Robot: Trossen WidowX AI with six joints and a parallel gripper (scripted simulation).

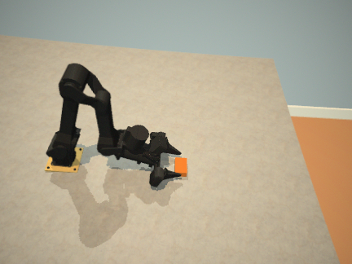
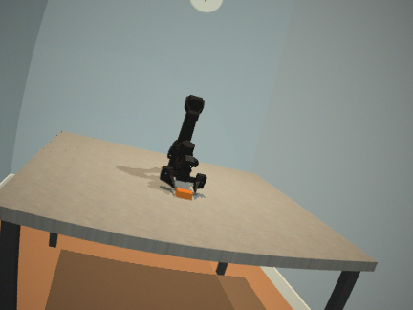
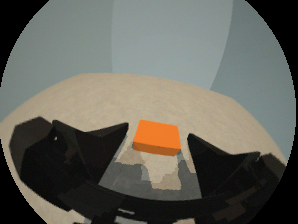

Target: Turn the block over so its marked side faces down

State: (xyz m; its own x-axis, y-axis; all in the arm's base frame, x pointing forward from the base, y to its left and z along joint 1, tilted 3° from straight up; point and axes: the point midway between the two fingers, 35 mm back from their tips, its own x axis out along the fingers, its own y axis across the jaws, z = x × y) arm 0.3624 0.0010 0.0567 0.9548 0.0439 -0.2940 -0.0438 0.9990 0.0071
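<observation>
At the left of the top view, a yellow plate (image 1: 50,168), hidden in the other views, carries the black arm (image 1: 104,118) (image 2: 187,126). Rightward, the fingers (image 1: 181,165) (image 2: 183,188) stand wide open, holding nothing, with the unlettered orange block (image 1: 181,167) (image 2: 184,193) (image 3: 157,137) on the desk (image 1: 244,183) (image 2: 268,220) (image 3: 165,95) between and just beyond their tips.

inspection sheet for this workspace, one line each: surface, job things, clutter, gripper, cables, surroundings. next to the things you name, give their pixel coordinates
surface: mottled beige-grey tabletop (image 1: 236,183) (image 2: 268,225) (image 3: 75,95)
job's things: orange block (image 1: 181,166) (image 2: 184,193) (image 3: 157,133) resting on the table; no mark visible on the faces in view
clutter: nothing seen
gripper: open (image 1: 181,164) (image 2: 184,188) (image 3: 158,130), fingertips on either side of the block
cables: nothing seen
surroundings: blue-grey walls (image 1: 163,20) (image 2: 119,72) (image 3: 170,40), orange floor (image 1: 326,163) (image 2: 38,244)
</observation>
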